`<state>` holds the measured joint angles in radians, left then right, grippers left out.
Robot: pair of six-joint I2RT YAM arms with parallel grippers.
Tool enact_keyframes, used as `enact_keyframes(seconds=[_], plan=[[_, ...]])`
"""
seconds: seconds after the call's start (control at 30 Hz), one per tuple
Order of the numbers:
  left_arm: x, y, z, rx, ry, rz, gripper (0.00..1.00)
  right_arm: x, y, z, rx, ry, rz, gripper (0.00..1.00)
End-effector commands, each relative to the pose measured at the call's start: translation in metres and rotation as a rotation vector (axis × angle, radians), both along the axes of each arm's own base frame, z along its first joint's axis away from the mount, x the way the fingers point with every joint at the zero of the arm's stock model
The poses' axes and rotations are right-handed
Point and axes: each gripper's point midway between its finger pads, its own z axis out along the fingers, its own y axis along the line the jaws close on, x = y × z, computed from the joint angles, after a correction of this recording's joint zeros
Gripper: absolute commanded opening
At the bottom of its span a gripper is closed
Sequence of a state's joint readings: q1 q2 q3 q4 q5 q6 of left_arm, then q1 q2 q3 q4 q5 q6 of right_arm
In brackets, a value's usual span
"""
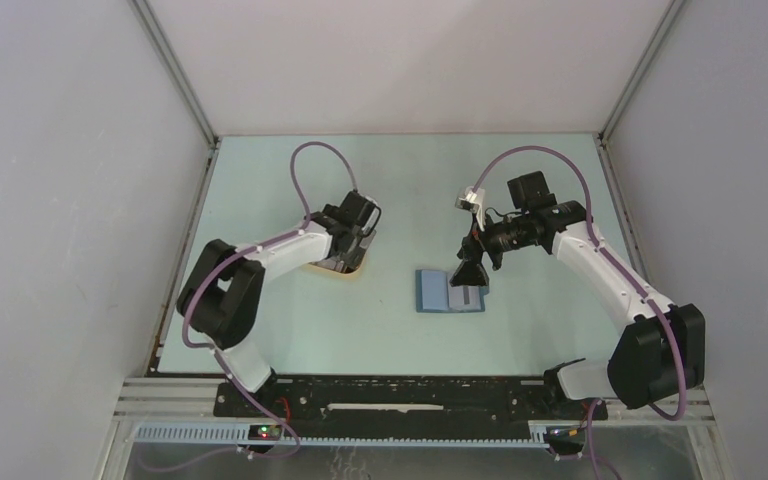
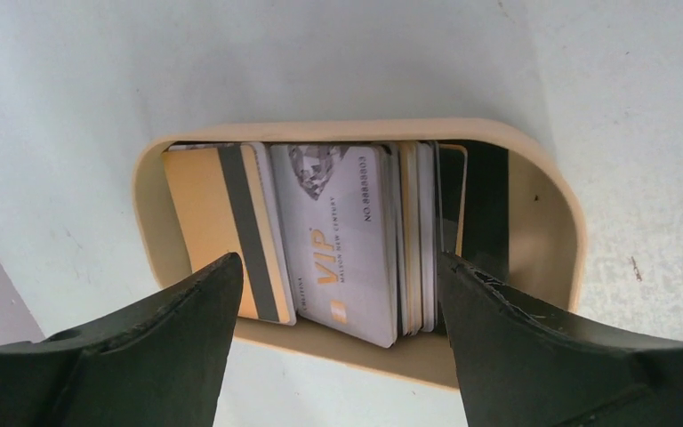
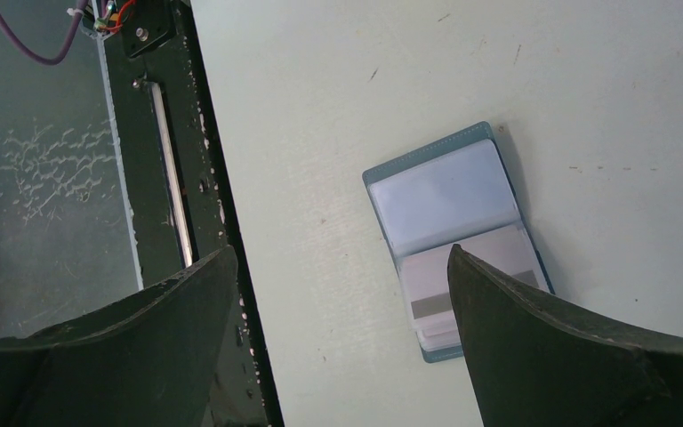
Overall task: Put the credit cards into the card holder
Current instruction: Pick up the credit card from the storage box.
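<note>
Pale green desk point(image 1: 400, 180) inside a white-walled enclosure, with your two arms reaching in from the near edge. Your left pincer point(image 2: 338, 276) hangs over a tan oval tray point(image 2: 534, 222) on the left side of the desk, its dark fingers point(image 2: 187, 311) spread wide with nothing between them. The credit cards point(image 2: 338, 231) lie in that tray, packed side by side. A yellow one with a dark stripe is at the left, a silvery one marked VIP is in the middle, and several thin ones sit to its right with a dark one last. Whether the fingers touch the tray cannot be told. Your right pincer point(image 3: 342, 267) is also wide open and holds nothing. It hovers above the card holder point(image 3: 445, 191), which lies opened flat near the middle of the desk, well apart from the tray. One half of the holder shows a pale blue sleeve. On the other half lies a pale card with a grey stripe point(image 3: 471, 276), partly hidden behind one right finger.
</note>
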<state>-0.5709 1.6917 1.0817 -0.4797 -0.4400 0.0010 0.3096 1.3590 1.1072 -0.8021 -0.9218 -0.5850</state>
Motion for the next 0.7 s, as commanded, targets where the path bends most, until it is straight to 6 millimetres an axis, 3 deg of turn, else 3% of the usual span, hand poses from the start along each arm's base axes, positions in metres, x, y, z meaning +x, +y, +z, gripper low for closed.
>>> enact_keyframes(seconds=[0.0,0.27,0.67], plan=[[0.019,-0.013,0.016,0.037,-0.07,-0.018,0.85,0.002,0.003,0.005,0.017,-0.012,0.005,0.97],[0.019,-0.01,0.014,0.075,-0.065,-0.013,0.85,0.001,0.002,0.006,0.019,-0.012,0.005,0.97],[0.022,0.008,0.016,0.168,-0.103,0.061,0.61,0.002,0.0,0.009,0.031,-0.013,0.0,0.97]])
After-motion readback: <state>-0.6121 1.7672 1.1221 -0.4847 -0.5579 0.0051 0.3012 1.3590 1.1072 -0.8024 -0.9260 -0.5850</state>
